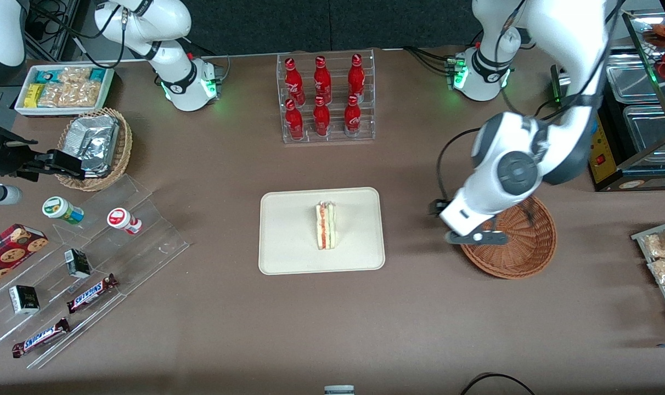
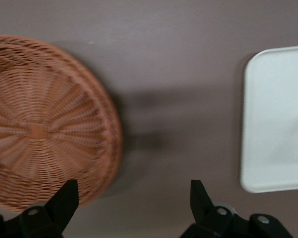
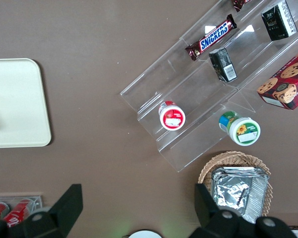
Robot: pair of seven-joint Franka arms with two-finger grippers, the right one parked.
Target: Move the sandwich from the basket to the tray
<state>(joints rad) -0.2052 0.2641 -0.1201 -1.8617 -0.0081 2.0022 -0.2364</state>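
Brown tabletop, stocked like a snack counter, and the small triangular white-bread sandwich (image 1: 326, 225) with its red and green filling stands on edge in the middle of the flat cream rectangular tray (image 1: 288, 258); the delivery looks done. Landmark is that tray: the round reddish-brown wicker basket (image 1: 530, 252) sits beside it toward the working arm's end, nothing visible inside. The left gripper (image 2: 134, 198) hovers between tray and basket, over the basket's rim, fingers spread wide and holding nothing, probably because the sandwich is released.
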